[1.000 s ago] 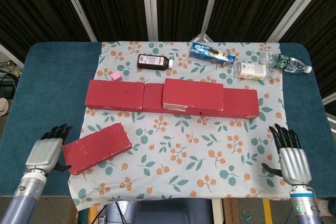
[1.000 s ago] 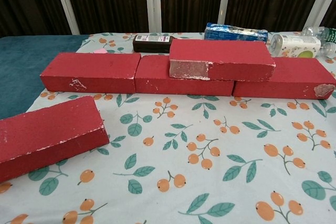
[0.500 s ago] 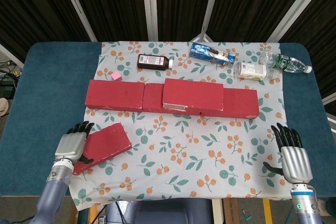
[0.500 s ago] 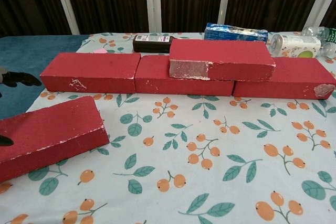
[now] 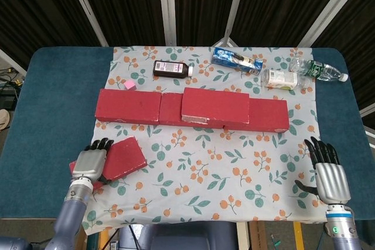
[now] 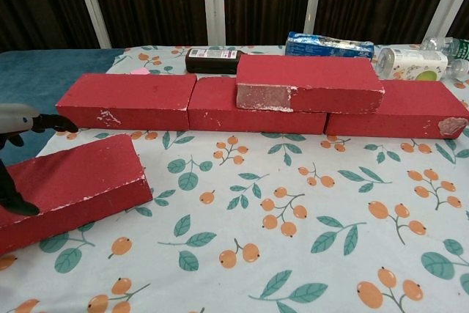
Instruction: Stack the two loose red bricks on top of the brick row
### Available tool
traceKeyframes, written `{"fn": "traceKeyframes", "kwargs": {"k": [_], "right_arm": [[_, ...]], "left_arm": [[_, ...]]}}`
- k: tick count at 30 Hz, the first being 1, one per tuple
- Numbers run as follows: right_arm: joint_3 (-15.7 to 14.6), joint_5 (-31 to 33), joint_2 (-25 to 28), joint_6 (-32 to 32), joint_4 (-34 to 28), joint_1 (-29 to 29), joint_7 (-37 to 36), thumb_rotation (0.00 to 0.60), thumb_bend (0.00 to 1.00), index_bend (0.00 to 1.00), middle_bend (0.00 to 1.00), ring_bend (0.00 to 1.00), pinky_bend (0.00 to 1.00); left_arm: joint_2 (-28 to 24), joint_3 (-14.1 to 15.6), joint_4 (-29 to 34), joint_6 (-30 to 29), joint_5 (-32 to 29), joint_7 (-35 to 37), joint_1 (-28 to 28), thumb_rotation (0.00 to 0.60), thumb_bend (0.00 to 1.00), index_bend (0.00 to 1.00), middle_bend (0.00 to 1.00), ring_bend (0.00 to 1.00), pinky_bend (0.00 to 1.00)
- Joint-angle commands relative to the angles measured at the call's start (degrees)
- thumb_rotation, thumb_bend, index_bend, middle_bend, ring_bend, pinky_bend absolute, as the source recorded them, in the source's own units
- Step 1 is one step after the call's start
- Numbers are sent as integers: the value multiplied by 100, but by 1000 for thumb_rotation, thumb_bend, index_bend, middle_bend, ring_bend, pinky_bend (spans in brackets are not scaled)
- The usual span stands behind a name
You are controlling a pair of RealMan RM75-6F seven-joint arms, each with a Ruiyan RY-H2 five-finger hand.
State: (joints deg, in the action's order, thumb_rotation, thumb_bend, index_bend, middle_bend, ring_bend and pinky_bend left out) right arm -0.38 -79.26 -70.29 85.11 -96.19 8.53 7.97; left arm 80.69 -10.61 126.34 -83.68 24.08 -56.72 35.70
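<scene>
One red rectangular brick sits atop the three-brick red row. Nearer than the row's left end, on the floral tablecloth, lies the loose red brick; the left hand covers its left end, thumb above its near edge. Well right, the right hand hovers, fingers spread, holding nothing.

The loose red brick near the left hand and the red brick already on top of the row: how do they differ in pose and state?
The loose red brick lies flat on the cloth, while the stacked brick rests on the brick row. The loose brick is turned at an angle to the row; the stacked brick runs parallel with it. The left hand is over the loose brick's end; no hand is near the stacked one. Both are red, with chipped pale edges.
</scene>
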Motion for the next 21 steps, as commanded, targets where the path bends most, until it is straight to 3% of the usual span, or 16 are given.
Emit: {"fn": "traceKeyframes", "kwargs": {"k": [1,21], "right_arm": [[23,-3,11,-22,-6,-13,-45,600,152,0,0,0,0],[134,-42,-3,-168,-40,-66,-43,600,152,0,0,0,0]], "left_arm": [[63,20,1,-45,-36,8,42,600,0,0,0,0,138],[214,169,-179,-236,-142,108,197,600,0,0,0,0,139]]}}
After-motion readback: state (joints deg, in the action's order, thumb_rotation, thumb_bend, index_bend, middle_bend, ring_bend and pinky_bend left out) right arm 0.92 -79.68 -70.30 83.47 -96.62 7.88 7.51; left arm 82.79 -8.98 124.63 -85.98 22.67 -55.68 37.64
